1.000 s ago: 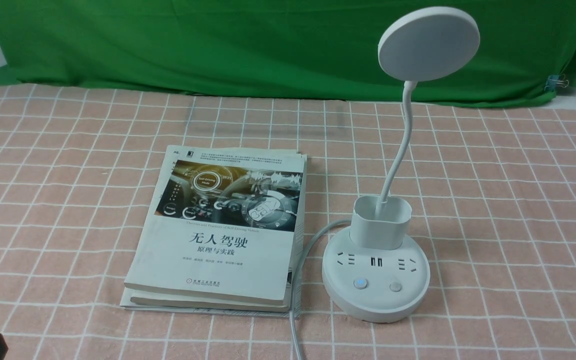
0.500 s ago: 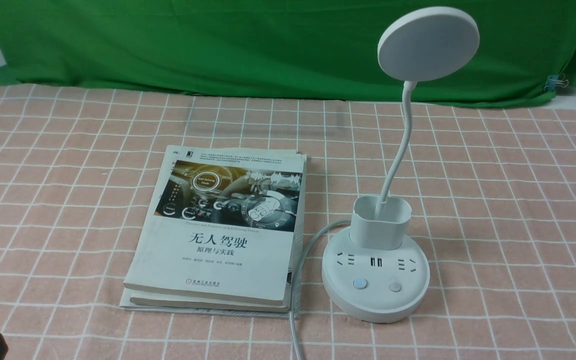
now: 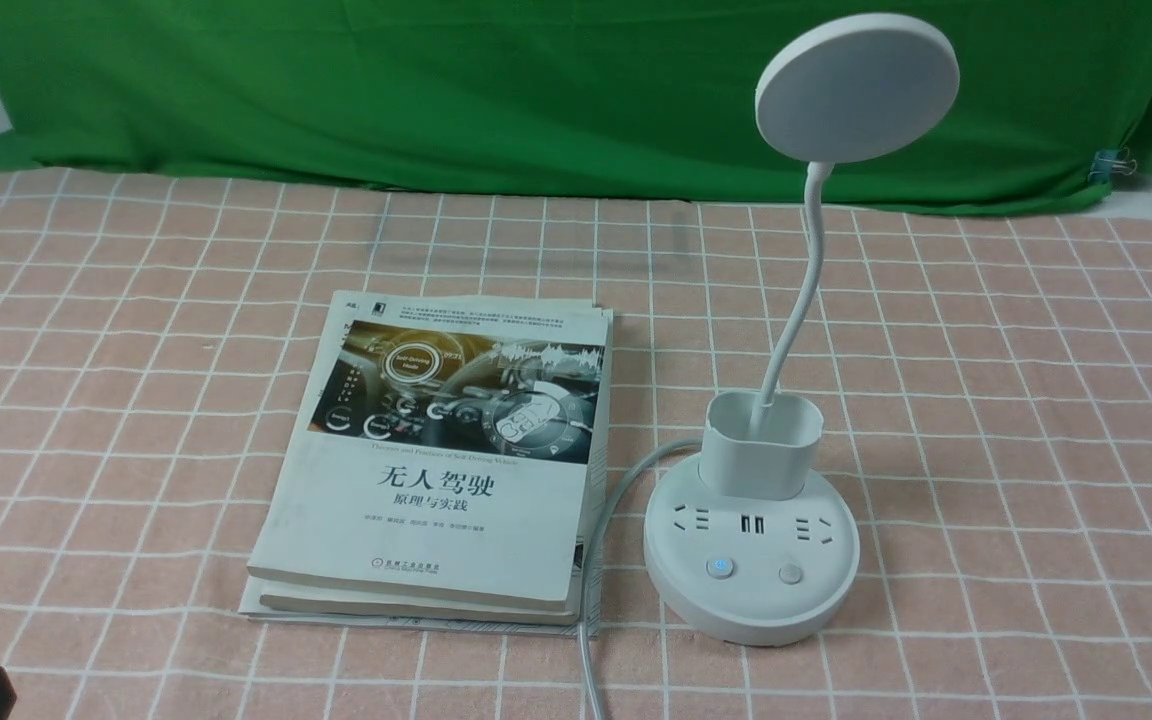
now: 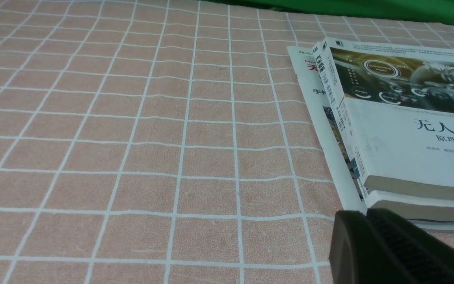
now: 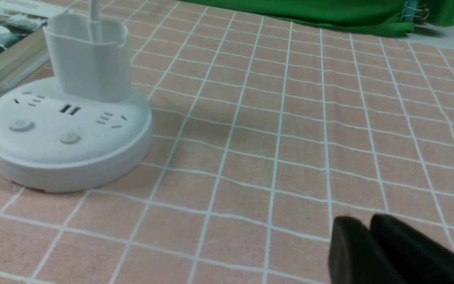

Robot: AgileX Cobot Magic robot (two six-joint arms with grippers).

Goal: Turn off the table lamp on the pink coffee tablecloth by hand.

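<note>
The table lamp stands right of the books on the pink tablecloth: hard plastic, probably light and tippable, so press its lit near-left button straight down. The left gripper's fingers are pressed together, the right's slightly open, both empty.

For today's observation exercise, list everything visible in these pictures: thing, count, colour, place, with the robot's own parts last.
table lamp: 1, white, right of the books, grey cord trailing to the near edge
books: a stack, exact count unclear, white covers, centre
pink coffee tablecloth: 1, pink with white grid, under everything
backdrop cloth: 1, green, behind
binder clip: 1, on the backdrop's right end
left gripper: 1, black, fingers together
right gripper: 1, black, fingers slightly open
</note>
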